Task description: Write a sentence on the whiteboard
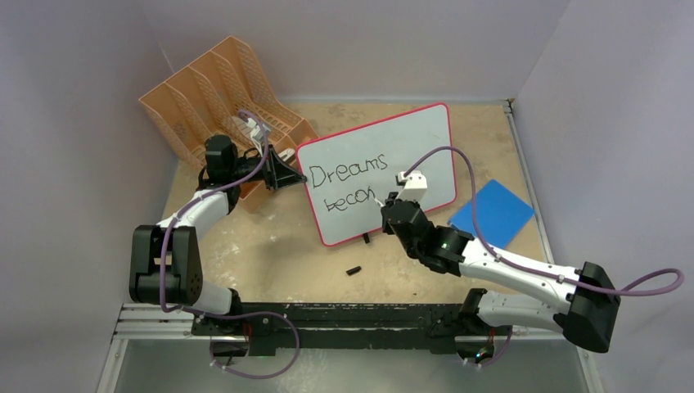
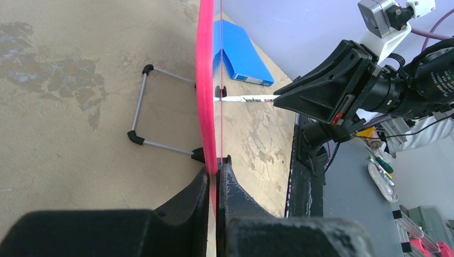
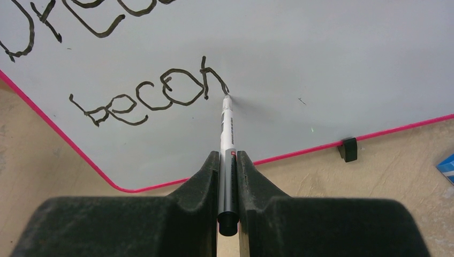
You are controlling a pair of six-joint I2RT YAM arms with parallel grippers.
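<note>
The whiteboard (image 1: 425,139) stands tilted at the table's middle, its red-pink frame seen edge-on in the left wrist view (image 2: 205,80). My left gripper (image 1: 296,176) is shut on the frame's left edge (image 2: 217,168). The sentence (image 1: 348,170) reads "Dreams" with a partial second line "becon" (image 3: 150,99) below it. My right gripper (image 3: 228,155) is shut on a white and grey marker (image 3: 227,134). The marker's tip touches the board at the end of the last stroke. From above, that gripper (image 1: 391,205) sits at the board's lower middle.
An orange file rack (image 1: 221,90) stands at the back left, close behind the left arm. A blue pad (image 1: 491,213) lies right of the board. A small black cap (image 1: 353,269) lies on the table in front of it. A wire stand (image 2: 138,110) props the board from behind.
</note>
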